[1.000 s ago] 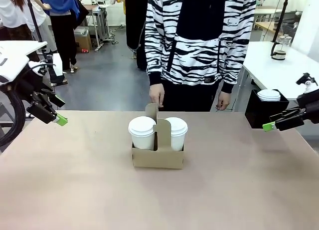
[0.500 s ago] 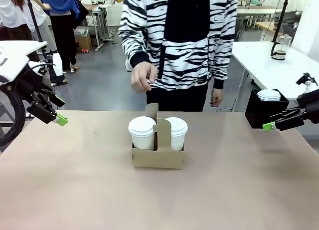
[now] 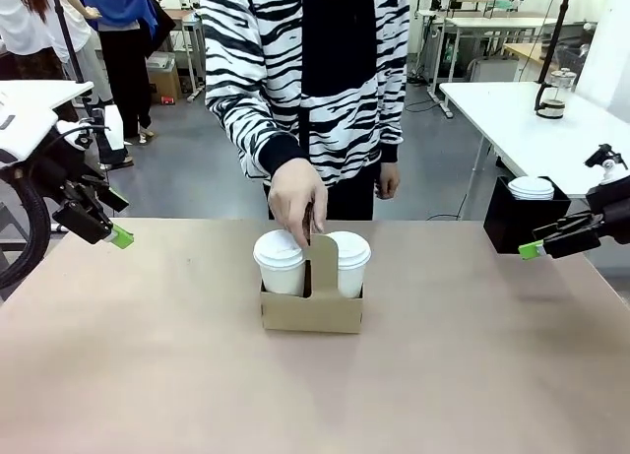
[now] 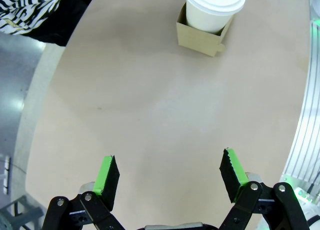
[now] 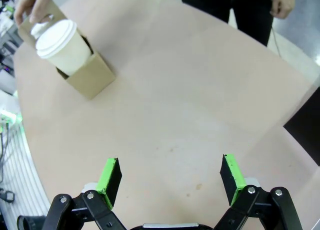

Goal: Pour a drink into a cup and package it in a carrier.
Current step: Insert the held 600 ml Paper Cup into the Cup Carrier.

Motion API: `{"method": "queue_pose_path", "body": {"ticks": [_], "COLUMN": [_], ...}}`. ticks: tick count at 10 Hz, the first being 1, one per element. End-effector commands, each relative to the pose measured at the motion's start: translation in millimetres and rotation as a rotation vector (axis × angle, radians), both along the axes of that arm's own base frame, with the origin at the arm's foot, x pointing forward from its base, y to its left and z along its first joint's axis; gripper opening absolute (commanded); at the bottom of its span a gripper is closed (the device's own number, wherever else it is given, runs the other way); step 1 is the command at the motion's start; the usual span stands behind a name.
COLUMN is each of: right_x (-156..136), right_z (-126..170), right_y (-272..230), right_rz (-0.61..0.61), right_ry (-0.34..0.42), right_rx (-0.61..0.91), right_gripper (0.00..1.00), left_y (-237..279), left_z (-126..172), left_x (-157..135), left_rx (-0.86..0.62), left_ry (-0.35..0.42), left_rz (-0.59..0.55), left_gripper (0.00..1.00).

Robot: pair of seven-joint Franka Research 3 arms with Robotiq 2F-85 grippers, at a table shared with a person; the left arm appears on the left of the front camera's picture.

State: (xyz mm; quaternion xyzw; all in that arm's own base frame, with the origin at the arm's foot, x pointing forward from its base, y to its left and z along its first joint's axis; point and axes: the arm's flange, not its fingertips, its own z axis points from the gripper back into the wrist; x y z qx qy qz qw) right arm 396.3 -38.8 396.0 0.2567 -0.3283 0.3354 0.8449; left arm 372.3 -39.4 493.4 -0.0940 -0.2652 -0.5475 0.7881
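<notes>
1. The left gripper hangs above the counter's left edge, its green-padded fingers spread wide apart and holding nothing.
2. The right gripper hovers over the counter's right edge, fingers likewise spread apart and empty.
3. At the middle of the counter, toward the far edge, stands the brown cardboard carrier.
4. Two white paper cups with white lids sit in its slots, the left cup and the right cup, one on each side of the upright handle panel.
5. A person in a black-and-white striped top stands at the far edge; one hand grips the top of the carrier's handle panel.
6. At the far right corner, a black box holds a stack of white lids.
</notes>
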Motion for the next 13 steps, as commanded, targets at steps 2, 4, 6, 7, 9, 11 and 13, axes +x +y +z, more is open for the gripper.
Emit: {"method": "queue_pose_path", "body": {"ticks": [2, 4, 6, 7, 9, 11, 13], "right_x": [2.0, 2.0, 2.0, 2.0, 2.0, 2.0, 2.0], "right_z": [-1.6, -1.6, -1.6, -1.6, -1.6, -1.6, -1.6], "right_y": [-4.1, -4.1, -4.1, -4.1, -4.1, -4.1, -4.1], "right_rz": [0.023, 0.023, 0.023, 0.023, 0.023, 0.023, 0.023], "right_ry": [-0.012, -0.012, -0.012, -0.012, -0.012, -0.012, -0.012], "right_rx": [-0.004, -0.004, -0.004, -0.004, -0.004, -0.004, -0.004], "right_gripper": [1.00, 1.00, 1.00, 1.00, 1.00, 1.00, 1.00], "left_y": [-0.4, -0.4, -0.4, -0.4, -0.4, -0.4, -0.4], "left_z": [1.4, 1.4, 1.4, 1.4, 1.4, 1.4, 1.4], "left_x": [-0.4, -0.4, -0.4, -0.4, -0.4, -0.4, -0.4], "left_rx": [-0.015, -0.015, -0.015, -0.015, -0.015, -0.015, -0.015], "left_ry": [0.009, 0.009, 0.009, 0.009, 0.009, 0.009, 0.009], "left_rz": [0.008, 0.008, 0.008, 0.008, 0.008, 0.008, 0.008], "left_gripper": [1.00, 1.00, 1.00, 1.00, 1.00, 1.00, 1.00]}}
